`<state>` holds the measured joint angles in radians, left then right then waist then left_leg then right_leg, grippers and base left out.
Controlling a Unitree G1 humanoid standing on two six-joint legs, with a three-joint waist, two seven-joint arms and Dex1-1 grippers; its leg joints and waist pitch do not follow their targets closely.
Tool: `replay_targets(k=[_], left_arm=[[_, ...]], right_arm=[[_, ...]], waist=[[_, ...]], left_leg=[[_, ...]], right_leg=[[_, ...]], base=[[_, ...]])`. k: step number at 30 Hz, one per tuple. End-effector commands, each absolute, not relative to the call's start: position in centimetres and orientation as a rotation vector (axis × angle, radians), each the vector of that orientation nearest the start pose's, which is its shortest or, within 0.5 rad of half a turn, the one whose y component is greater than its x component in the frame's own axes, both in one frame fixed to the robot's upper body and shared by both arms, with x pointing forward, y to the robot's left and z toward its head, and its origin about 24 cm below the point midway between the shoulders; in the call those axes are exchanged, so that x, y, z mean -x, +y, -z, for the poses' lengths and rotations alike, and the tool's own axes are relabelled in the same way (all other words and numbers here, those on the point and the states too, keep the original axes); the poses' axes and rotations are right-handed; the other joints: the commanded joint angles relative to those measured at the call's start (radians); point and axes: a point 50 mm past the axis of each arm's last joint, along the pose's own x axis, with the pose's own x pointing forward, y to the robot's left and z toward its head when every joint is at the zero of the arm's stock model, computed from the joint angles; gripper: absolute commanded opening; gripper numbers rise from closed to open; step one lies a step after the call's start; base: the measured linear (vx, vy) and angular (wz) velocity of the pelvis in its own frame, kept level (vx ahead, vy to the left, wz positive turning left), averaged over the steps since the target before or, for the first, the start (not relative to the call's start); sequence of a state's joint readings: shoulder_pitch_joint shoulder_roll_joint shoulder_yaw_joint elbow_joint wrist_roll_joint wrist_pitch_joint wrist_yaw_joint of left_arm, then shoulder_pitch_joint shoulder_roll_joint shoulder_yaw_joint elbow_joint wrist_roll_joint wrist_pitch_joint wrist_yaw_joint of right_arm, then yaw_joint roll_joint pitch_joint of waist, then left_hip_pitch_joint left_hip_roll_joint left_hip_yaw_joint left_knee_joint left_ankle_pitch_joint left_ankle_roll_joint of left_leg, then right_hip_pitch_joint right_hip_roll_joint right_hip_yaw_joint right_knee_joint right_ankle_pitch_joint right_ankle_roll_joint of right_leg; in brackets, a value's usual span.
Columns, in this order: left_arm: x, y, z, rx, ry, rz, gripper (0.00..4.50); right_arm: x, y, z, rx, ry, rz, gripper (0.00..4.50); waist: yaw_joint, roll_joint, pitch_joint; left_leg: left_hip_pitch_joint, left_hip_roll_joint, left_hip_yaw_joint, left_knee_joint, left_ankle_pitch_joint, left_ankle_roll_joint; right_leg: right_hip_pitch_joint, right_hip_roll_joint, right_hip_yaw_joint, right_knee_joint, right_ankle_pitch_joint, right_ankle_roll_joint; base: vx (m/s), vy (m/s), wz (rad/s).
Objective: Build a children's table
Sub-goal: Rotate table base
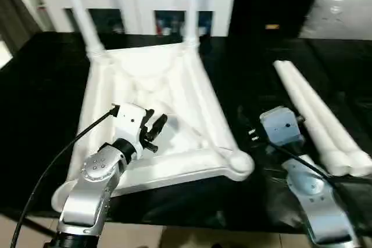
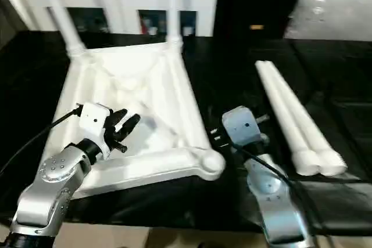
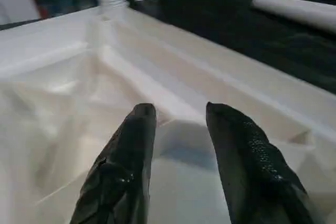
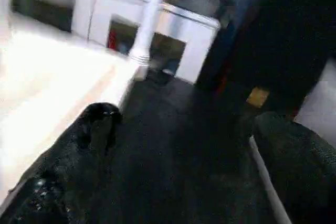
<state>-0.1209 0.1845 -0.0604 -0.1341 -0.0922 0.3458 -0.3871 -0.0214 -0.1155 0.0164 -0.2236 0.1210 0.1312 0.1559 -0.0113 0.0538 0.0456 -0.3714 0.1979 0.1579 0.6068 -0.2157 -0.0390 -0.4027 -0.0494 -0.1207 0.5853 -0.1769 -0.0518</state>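
Observation:
The children's table top (image 1: pixel 192 91) lies upside down on a black surface, its ribbed underside facing up. Two white legs (image 1: pixel 81 15) (image 1: pixel 192 4) stand upright in its far corner sockets. The near right corner socket (image 1: pixel 238 164) holds nothing. Two more legs (image 1: pixel 319 120) lie side by side on the right. My left gripper (image 1: pixel 154 132) hovers over the near part of the underside, open, with nothing between its fingers (image 3: pixel 131 145). My right gripper (image 2: pixel 216 132) is wide open above the black surface, between the top's right edge and the loose legs.
A white cabinet (image 1: pixel 133 10) with glass doors stands behind the table top. A pale cushion (image 1: pixel 343 10) rests at the back right. A black cable (image 1: pixel 58 155) runs from my left wrist. The black surface's front edge (image 1: pixel 192 225) meets a light floor.

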Motion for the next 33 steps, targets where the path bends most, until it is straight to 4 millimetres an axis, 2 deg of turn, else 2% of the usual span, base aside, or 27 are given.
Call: replay_targets(k=[1, 2, 3, 4, 6, 7, 10, 11, 12, 15, 16, 17, 18, 20, 21, 22, 23, 24, 25, 26, 27, 28, 29, 30, 31, 32, 33], left_arm=[[-26.9, 13.9, -7.1, -0.097, 0.118, 0.485, 1.85], [-26.9, 13.9, -7.1, -0.097, 0.118, 0.485, 1.85], [-26.8, 13.8, -7.1, -0.098, 0.118, 0.486, 1.85], [-26.8, 13.8, -7.1, -0.098, 0.119, 0.488, 1.85], [-26.8, 13.7, -7.1, -0.1, 0.118, 0.491, 1.85], [-26.9, 13.7, -7.1, -0.101, 0.118, 0.492, 1.85], [-26.8, 13.6, -7.1, -0.102, 0.117, 0.494, 1.85], [-26.8, 13.6, -7.1, -0.103, 0.117, 0.495, 1.85], [-26.8, 13.6, -7.0, -0.106, 0.117, 0.496, 1.85], [-26.8, 13.6, -7.0, -0.107, 0.118, 0.497, 1.85], [-26.8, 13.6, -7.0, -0.107, 0.118, 0.497, 1.85], [-26.8, 13.6, -7.0, -0.108, 0.117, 0.497, 1.85], [-26.8, 13.6, -7.0, -0.108, 0.117, 0.496, 1.85], [-26.8, 13.6, -7.0, -0.108, 0.117, 0.496, 1.85], [-26.8, 13.6, -7.0, -0.108, 0.117, 0.496, 1.85], [-26.8, 13.6, -7.0, -0.108, 0.117, 0.495, 1.85], [-26.9, 13.6, -7.0, -0.108, 0.117, 0.495, 1.85], [-26.9, 13.6, -7.0, -0.108, 0.118, 0.494, 1.85], [-26.9, 13.6, -7.0, -0.109, 0.118, 0.493, 1.85], [-26.9, 13.6, -7.0, -0.11, 0.119, 0.492, 1.85], [-27.0, 13.7, -6.9, -0.112, 0.121, 0.488, 1.85], [-27.0, 13.7, -6.9, -0.114, 0.122, 0.485, 1.85], [-27.0, 13.7, -6.9, -0.114, 0.123, 0.484, 1.85], [-27.0, 13.8, -6.9, -0.116, 0.123, 0.483, 1.85], [-27.1, 13.8, -6.8, -0.118, 0.124, 0.481, 1.85], [-27.1, 13.8, -6.8, -0.12, 0.126, 0.478, 1.85], [-27.1, 13.9, -6.8, -0.122, 0.126, 0.476, 1.85]], right_arm=[[-25.0, -15.3, -10.1, -0.298, -0.164, -0.268, 4.5], [-25.0, -15.3, -10.1, -0.298, -0.164, -0.268, 4.5], [-24.7, -15.0, -10.3, -0.382, -0.166, -0.316, 4.5], [-24.4, -14.6, -10.4, -0.457, -0.162, -0.373, 4.5], [-23.8, -14.2, -10.0, -0.558, -0.132, -0.463, 4.5], [-23.7, -14.1, -9.9, -0.588, -0.122, -0.487, 4.5], [-23.3, -14.3, -9.5, -0.629, -0.081, -0.536, 4.5], [-23.3, -14.4, -9.4, -0.634, -0.078, -0.542, 4.5], [-23.3, -15.0, -9.6, -0.651, -0.074, -0.557, 4.5], [-23.4, -15.5, -9.8, -0.652, -0.072, -0.559, 4.5], [-23.4, -15.6, -9.8, -0.652, -0.072, -0.559, 4.5], [-23.5, -15.7, -9.9, -0.642, -0.075, -0.558, 4.5], [-23.7, -15.7, -10.0, -0.62, -0.074, -0.553, 4.5], [-24.1, -15.7, -9.8, -0.524, -0.059, -0.522, 4.5], [-24.3, -15.7, -9.6, -0.461, -0.047, -0.502, 4.5], [-24.8, -15.9, -8.7, -0.339, 0.007, -0.437, 4.5], [-25.0, -16.0, -8.2, -0.261, 0.035, -0.398, 4.5], [-25.3, -16.1, -7.7, -0.178, 0.055, -0.369, 4.5], [-25.4, -16.0, -7.5, -0.157, 0.063, -0.354, 4.5], [-25.5, -16.0, -7.5, -0.144, 0.073, -0.324, 4.5], [-25.6, -15.8, -7.4, -0.122, 0.086, -0.305, 4.5], [-25.6, -15.7, -7.4, -0.109, 0.092, -0.3, 4.5], [-25.6, -15.7, -7.4, -0.099, 0.095, -0.297, 4.5], [-25.6, -15.6, -7.4, -0.083, 0.102, -0.293, 4.5], [-25.8, -15.7, -7.1, 0.003, 0.131, -0.262, 4.5], [-25.9, -15.7, -7.0, 0.033, 0.144, -0.252, 4.5], [-26.0, -15.7, -6.9, 0.054, 0.147, -0.246, 4.5]], waist=[[0.015, -0.019, -0.055], [0.019, -0.015, -0.056], [0.019, -0.009, -0.053], [0.022, -0.002, -0.053], [0.027, 0.0, -0.053], [0.029, 0.004, -0.051], [0.033, 0.006, -0.057], [0.036, 0.008, -0.057], [0.035, 0.002, -0.057], [0.047, 0.002, -0.06], [0.049, 0.002, -0.061], [0.05, -0.002, -0.06], [0.049, 0.003, -0.059], [0.038, 0.011, -0.06], [0.026, 0.02, -0.058], [0.023, 0.029, -0.057], [0.016, 0.025, -0.05], [0.015, 0.014, -0.046], [0.017, -0.004, -0.045], [0.014, -0.022, -0.043], [0.023, -0.085, -0.057], [0.036, -0.073, -0.057], [0.039, -0.073, -0.051], [0.032, -0.065, -0.054], [0.027, -0.035, -0.059], [0.022, -0.008, -0.061], [-0.001, 0.026, -0.073]], left_leg=[[-0.028, -0.029, 0.011, -0.022, -0.096, 0.147], [-0.028, -0.023, 0.008, -0.031, -0.081, 0.131], [-0.022, -0.011, -0.001, -0.043, -0.087, 0.102], [-0.012, 0.001, -0.008, -0.05, -0.115, 0.077], [-0.003, 0.008, -0.014, -0.058, -0.141, 0.065], [0.001, 0.013, -0.015, -0.063, -0.157, 0.055], [-0.001, 0.03, -0.024, -0.075, -0.168, 0.045], [0.004, 0.031, -0.022, -0.078, -0.191, 0.041], [0.004, 0.03, -0.021, -0.078, -0.192, 0.04], [0.008, 0.034, -0.022, -0.083, -0.182, 0.039], [0.003, 0.033, -0.023, -0.084, -0.172, 0.039], [0.005, 0.034, -0.022, -0.084, -0.173, 0.039], [0.009, 0.041, -0.027, -0.088, -0.185, 0.025], [0.021, 0.066, -0.046, -0.1, -0.212, 0.016], [0.032, 0.116, -0.077, -0.125, -0.222, 0.048], [0.049, 0.189, -0.114, -0.158, -0.229, 0.088], [0.052, 0.217, -0.129, -0.177, -0.232, 0.121], [0.052, 0.215, -0.121, -0.182, -0.255, 0.139], [0.044, 0.179, -0.092, -0.171, -0.319, 0.155], [0.033, 0.123, -0.061, -0.137, -0.348, 0.152], [0.022, -0.107, 0.043, 0.138, -0.298, 0.142], [-0.04, -0.098, 0.02, 0.19, -0.2, 0.15], [-0.048, -0.107, 0.017, 0.202, -0.175, 0.142], [-0.051, -0.114, 0.004, 0.172, -0.168, 0.149], [-0.048, -0.103, -0.01, 0.109, -0.127, 0.182], [-0.032, -0.071, -0.028, 0.06, -0.104, 0.201], [0.032, 0.199, -0.207, -0.06, -0.001, 0.283]], right_leg=[[0.072, -0.089, 0.046, -0.122, -0.417, -0.071], [0.07, -0.082, 0.045, -0.125, -0.454, -0.008], [0.06, -0.071, 0.043, -0.123, -0.481, 0.07], [0.055, -0.074, 0.046, -0.12, -0.491, 0.103], [0.054, -0.071, 0.042, -0.121, -0.477, 0.11], [0.05, -0.071, 0.041, -0.121, -0.476, 0.092], [0.057, -0.076, 0.046, -0.107, -0.402, 0.038], [0.053, -0.077, 0.048, -0.105, -0.396, 0.018], [0.055, -0.076, 0.05, -0.104, -0.388, 0.009], [0.053, -0.082, 0.058, -0.092, -0.331, -0.029], [0.056, -0.084, 0.062, -0.087, -0.31, -0.042], [0.054, -0.083, 0.062, -0.088, -0.307, -0.045], [0.052, -0.072, 0.058, -0.09, -0.301, -0.044], [0.051, -0.046, 0.039, -0.09, -0.249, -0.035], [0.048, -0.036, 0.026, -0.07, -0.205, -0.043], [0.035, -0.042, 0.023, -0.01, -0.168, -0.06], [0.023, -0.052, 0.036, 0.047, -0.168, -0.065], [0.019, -0.059, 0.048, 0.059, -0.162, -0.077], [0.025, -0.072, 0.07, 0.048, -0.161, -0.136], [0.024, -0.073, 0.078, 0.002, -0.193, -0.189], [0.014, -0.053, 0.053, -0.131, -0.447, -0.194], [0.068, -0.117, 0.09, -0.12, -0.539, -0.216], [0.061, -0.101, 0.078, -0.121, -0.55, -0.171], [0.078, -0.102, 0.083, -0.123, -0.51, -0.096], [0.086, -0.083, 0.066, -0.146, -0.48, 0.019], [0.085, -0.066, 0.04, -0.163, -0.459, 0.092], [0.031, -0.029, -0.017, -0.02, -0.366, 0.217]], base=[[-0.01, -0.096, 0.0], [-0.01, -0.096, 0.0], [-0.013, -0.07, -0.02], [0.0, 0.0, 0.0], [0.0, 0.0, 0.0], [0.0, 0.0, 0.0], [0.0, 0.0, 0.0], [0.0, 0.0, 0.0], [0.001, 0.052, 0.02], [0.004, 0.06, 0.04], [0.0, 0.0, 0.0], [0.0, 0.0, 0.0], [0.0, 0.0, 0.0], [0.0, 0.0, 0.0], [0.0, 0.0, 0.0], [-0.004, -0.07, 0.0], [-0.004, -0.07, 0.0], [0.001, -0.121, 0.0], [0.0, -0.169, 0.02], [0.0, -0.169, 0.02], [-0.028, -0.216, 0.0], [-0.036, -0.206, -0.08], [-0.036, -0.206, -0.08], [-0.025, -0.158, -0.05], [-0.036, -0.14, 0.07], [-0.036, -0.14, 0.07], [-0.039, -0.157, 0.05]])
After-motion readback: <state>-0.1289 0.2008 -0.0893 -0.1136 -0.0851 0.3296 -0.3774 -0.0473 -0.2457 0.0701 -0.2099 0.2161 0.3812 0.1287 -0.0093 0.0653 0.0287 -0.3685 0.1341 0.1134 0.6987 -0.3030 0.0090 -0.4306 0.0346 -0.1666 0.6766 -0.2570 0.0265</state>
